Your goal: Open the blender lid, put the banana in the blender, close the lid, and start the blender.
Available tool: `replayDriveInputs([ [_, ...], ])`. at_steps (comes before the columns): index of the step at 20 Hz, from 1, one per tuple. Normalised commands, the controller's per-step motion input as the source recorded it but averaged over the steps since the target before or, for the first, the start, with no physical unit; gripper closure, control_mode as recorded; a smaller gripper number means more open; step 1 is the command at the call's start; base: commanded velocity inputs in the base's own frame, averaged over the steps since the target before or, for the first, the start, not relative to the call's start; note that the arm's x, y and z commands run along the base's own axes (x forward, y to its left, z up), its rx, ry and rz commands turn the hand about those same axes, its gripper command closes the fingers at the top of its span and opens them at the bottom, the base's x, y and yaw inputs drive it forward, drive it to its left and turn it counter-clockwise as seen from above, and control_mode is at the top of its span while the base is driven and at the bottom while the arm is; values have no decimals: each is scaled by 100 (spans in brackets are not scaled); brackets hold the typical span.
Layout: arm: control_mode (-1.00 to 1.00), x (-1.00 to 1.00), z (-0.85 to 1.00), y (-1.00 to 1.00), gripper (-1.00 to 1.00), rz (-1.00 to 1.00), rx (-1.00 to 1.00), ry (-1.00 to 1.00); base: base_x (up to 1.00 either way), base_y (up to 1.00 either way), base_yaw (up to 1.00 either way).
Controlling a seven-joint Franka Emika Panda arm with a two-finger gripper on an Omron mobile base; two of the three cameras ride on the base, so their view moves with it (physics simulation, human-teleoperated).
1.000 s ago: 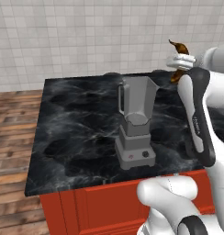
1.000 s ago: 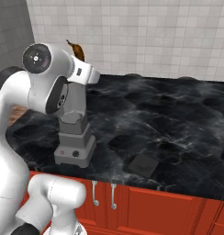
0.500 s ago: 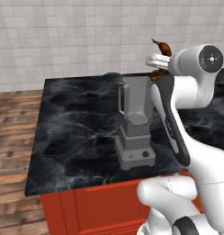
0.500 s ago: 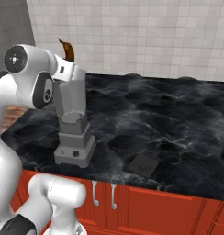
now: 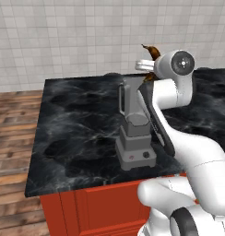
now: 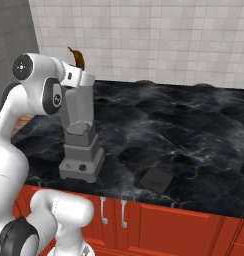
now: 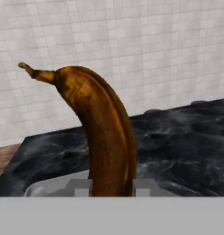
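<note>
On the near right of the tabletop (image 6: 204, 150) the blender lid (image 6: 156, 180) lies flat, well apart from the blender (image 6: 80, 135), whose jar stands open. Above the jar's rim the fingers (image 7: 88, 187) pinch the banana (image 7: 102, 137) around its middle, stem up. The risk is a release off centre: the banana may catch the rim and tumble onto the tabletop. Open room lies right of the blender; the near edge sits just before its base.

No readable text, label, brand, number or sign is showing anywhere; the blender (image 5: 135, 129) base is carrying only an unmarked red button and black knob.
</note>
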Motion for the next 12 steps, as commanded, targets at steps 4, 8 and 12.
replayDriveInputs([
  [4, -100, 27, -11, 22, 100, 0, -14, 6, 0, 0, 0],
  [8, -100, 21, -17, 18, 100, 0, -13, 5, 0, 0, 0],
  [12, -100, 20, -19, 15, 100, 0, -13, 5, 0, 0, 0],
])
